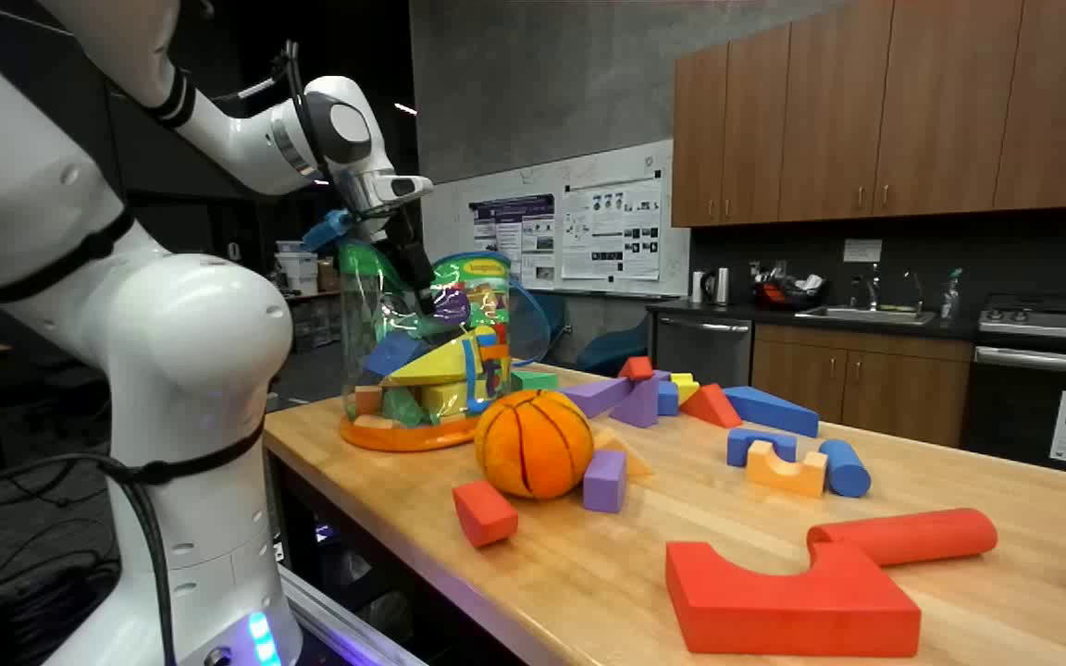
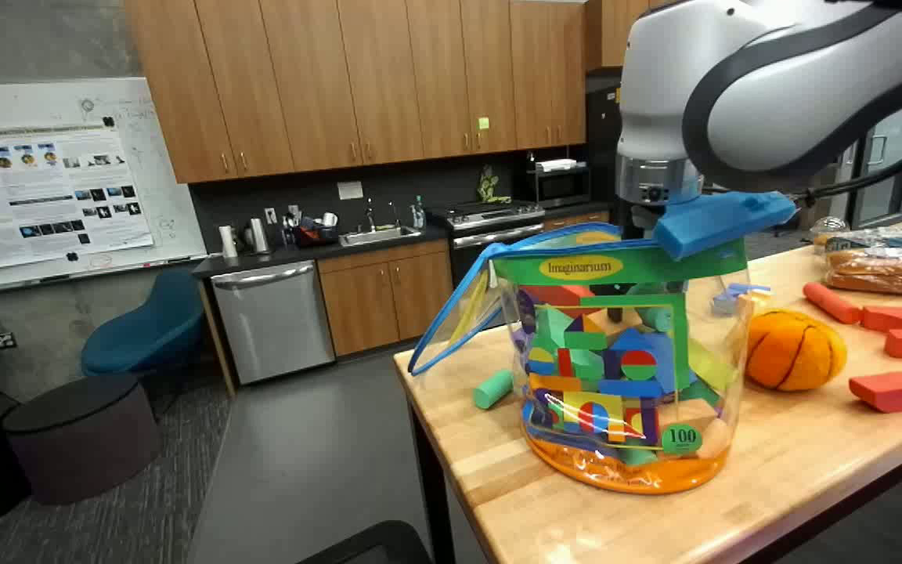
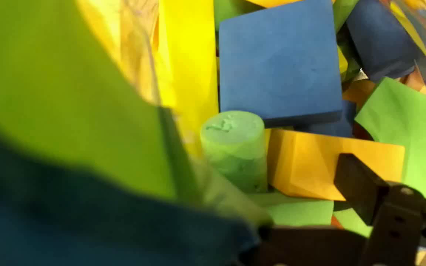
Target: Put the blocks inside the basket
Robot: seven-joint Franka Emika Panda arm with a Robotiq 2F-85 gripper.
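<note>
Seeing blocks (image 3: 279,70) heaped in the basket (image 2: 682,337), I had my gripper (image 1: 424,298) over them, jaws apart, no load; judged straight up best, clear of the green band (image 3: 76,111), then the others on the table (image 1: 588,573).

My remote Panda arm (image 1: 186,310) is glossy white, ringed by black straps (image 1: 209,457) and draped in black cables (image 1: 162,592), base light (image 1: 262,638) glowing blue; my black gripper (image 1: 425,301) shows round screw heads (image 3: 406,191).
</note>
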